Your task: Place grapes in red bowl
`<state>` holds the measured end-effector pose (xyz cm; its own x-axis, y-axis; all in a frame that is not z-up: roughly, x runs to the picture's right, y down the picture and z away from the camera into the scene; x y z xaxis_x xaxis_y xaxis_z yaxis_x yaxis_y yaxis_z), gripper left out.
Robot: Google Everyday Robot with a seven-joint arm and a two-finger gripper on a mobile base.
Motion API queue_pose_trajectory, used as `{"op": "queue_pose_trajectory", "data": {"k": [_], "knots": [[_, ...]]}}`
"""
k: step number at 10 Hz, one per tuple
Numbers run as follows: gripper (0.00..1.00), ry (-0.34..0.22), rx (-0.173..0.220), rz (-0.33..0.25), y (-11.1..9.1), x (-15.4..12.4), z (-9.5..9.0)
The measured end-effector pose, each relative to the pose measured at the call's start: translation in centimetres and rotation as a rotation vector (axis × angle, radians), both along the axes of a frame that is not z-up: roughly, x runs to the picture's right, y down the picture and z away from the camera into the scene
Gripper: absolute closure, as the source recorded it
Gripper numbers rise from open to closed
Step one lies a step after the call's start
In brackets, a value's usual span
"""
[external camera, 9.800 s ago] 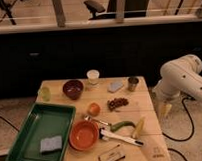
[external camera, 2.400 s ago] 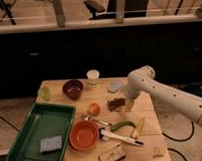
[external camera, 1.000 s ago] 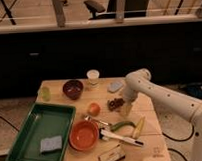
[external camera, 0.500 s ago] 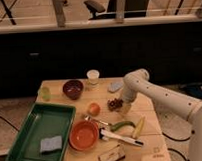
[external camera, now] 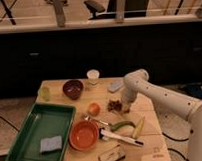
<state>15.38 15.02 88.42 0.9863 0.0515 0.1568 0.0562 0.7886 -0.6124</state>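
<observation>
The grapes [external camera: 113,105], a small dark reddish bunch, lie on the wooden table [external camera: 151,143] right of centre. My gripper [external camera: 125,107] comes down from the white arm [external camera: 160,95] on the right. It is shut with its tips at the right end of the bunch, which still rests on the table. The red bowl [external camera: 84,135] stands empty at the front, left of and below the grapes. A round orange fruit [external camera: 93,109] sits between the two.
A dark maroon bowl [external camera: 73,89], a white cup [external camera: 93,77] and a pale green cup [external camera: 44,93] stand at the back. A green tray [external camera: 26,142] with a blue sponge [external camera: 50,144] fills the left. A green pepper [external camera: 121,126], a banana [external camera: 139,127] and a brush [external camera: 119,138] lie in front of the grapes.
The arm has lowered its wrist onto the right end of the grapes and the gripper has shut there. Nothing else has moved.
</observation>
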Motion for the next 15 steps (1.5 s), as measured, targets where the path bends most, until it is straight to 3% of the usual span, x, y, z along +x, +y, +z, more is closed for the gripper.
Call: {"op": "queue_pose_trajectory", "data": {"k": [4, 7, 15], "knots": [[1.0, -0.007, 0.044, -0.023, -2.6, 0.2, -3.8], [0.99, -0.024, 0.061, -0.06, -2.6, 0.1, -4.7], [0.99, -0.032, 0.101, -0.091, -3.0, -1.0, -7.6]]}}
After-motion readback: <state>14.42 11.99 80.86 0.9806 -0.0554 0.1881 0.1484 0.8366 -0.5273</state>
